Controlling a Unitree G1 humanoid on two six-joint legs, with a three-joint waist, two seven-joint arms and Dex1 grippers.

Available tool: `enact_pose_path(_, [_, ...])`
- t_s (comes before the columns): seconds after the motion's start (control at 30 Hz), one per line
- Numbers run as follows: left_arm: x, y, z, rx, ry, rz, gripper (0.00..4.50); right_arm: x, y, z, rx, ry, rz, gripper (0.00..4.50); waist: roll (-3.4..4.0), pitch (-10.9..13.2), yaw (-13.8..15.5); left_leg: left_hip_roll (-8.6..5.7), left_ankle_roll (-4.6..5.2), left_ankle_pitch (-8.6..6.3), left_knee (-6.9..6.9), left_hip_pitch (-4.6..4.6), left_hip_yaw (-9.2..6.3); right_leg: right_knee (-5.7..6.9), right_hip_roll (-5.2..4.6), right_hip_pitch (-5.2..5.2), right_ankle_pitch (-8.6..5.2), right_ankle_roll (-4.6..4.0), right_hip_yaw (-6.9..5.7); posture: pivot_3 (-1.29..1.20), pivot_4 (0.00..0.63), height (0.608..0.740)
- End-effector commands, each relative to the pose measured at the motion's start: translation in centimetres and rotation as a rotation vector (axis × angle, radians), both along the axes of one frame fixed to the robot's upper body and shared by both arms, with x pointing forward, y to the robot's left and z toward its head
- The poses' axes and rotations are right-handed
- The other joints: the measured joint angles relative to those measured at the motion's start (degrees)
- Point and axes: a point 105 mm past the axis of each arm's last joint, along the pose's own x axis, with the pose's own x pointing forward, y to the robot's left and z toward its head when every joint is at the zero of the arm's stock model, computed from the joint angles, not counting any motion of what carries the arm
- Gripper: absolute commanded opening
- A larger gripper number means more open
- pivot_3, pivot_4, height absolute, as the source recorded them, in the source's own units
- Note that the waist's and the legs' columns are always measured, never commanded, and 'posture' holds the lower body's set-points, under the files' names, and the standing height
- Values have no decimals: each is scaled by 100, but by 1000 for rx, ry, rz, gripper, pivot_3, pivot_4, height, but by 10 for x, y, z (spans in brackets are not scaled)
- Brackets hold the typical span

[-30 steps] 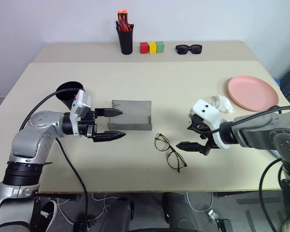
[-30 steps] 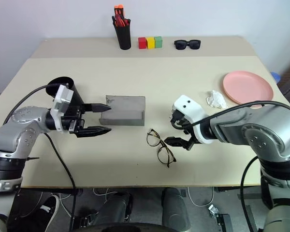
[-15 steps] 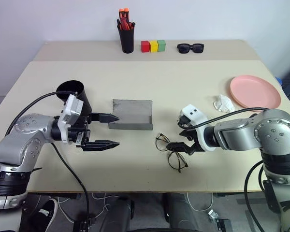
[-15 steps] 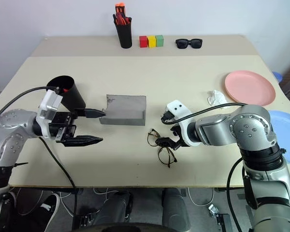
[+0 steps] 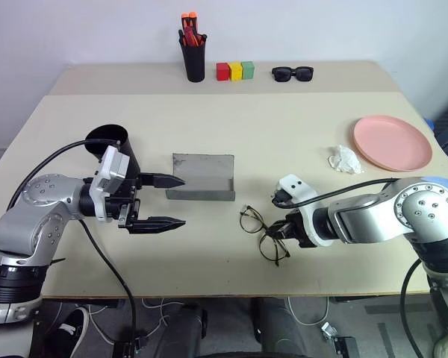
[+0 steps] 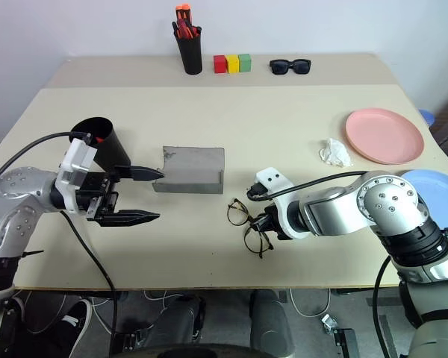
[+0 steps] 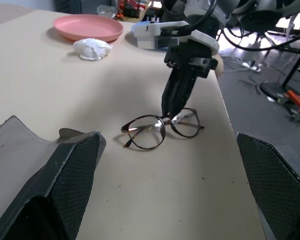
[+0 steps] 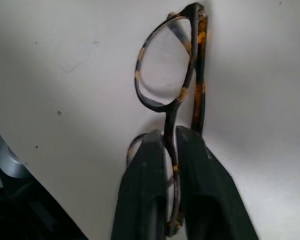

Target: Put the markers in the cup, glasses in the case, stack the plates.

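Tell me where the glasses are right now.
In the head views, the glasses lie on the table near its front edge, just right of the open grey case, with the right gripper pinched on the frame.

The right gripper [image 8: 170, 185] covers a small part of the glasses [image 8: 172, 80], but both lenses show. The light blue plate [image 6: 437, 201] is cut off by the frame edge and partly hidden behind the right arm. A red object inside the cup [image 6: 104, 145] is too small to identify. The case [image 7: 20, 165] is partly hidden behind the left gripper's fingers [image 7: 70, 185].
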Motion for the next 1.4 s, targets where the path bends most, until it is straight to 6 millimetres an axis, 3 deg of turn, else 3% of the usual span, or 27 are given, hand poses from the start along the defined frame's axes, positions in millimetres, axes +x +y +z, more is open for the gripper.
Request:
enact_pose_path(0.03, [-1, 1, 5, 12, -38, 0, 4500, -2, 4, 7, 27, -3, 1, 644, 0, 0, 3, 0, 0, 0, 0, 0, 0, 0, 0, 0, 0, 0, 0, 0, 150, 740])
enact_pose_path(0.53, [0, 1, 2, 15, -35, 12, 4500, 6, 6, 5, 101, 36, -88, 644, 0, 0, 10, 0, 0, 0, 0, -1, 0, -1, 1, 0, 0, 0, 0, 0, 150, 740])
enact_pose_path(0.6, [-2, -1, 3, 17, -39, 12, 4500, 6, 6, 5, 105, 42, -86, 86, 0, 0, 9, 0, 0, 0, 0, -1, 0, -2, 1, -1, 0, 0, 0, 0, 150, 740])
enact_pose_path(0.83, [-14, -12, 21, 17, -59, 9, 4500, 6, 6, 6, 100, 43, -77, 40, 0, 0, 11, 1, 0, 0, 0, -3, -1, -3, 1, -1, 0, 0, 0, 0, 150, 740])
enact_pose_path(1.07, [-21, -17, 34, 10, -55, 24, 4500, 8, -15, 27, 4, -39, -5, 40, 1, 1, 14, 0, 0, 0, 0, -4, -1, -3, 2, -2, -1, 0, 0, 0, 150, 740])
enact_pose_path(1.2, [-10, -19, 35, -5, -53, 42, 4500, 9, -35, 46, -90, -108, 41, 40, 3, 2, 32, 0, 0, 0, 2, -8, -1, -4, 4, -3, -1, 0, -2, 0, 150, 740])
enact_pose_path(1.4, [-4, -16, 31, -13, -57, 60, 4500, 32, -47, 64, -194, -318, 56, 40, 3, 2, 4, 2, 3, -1, 1, -12, 6, -4, 4, -12, -1, 1, -2, 0, 150, 740])
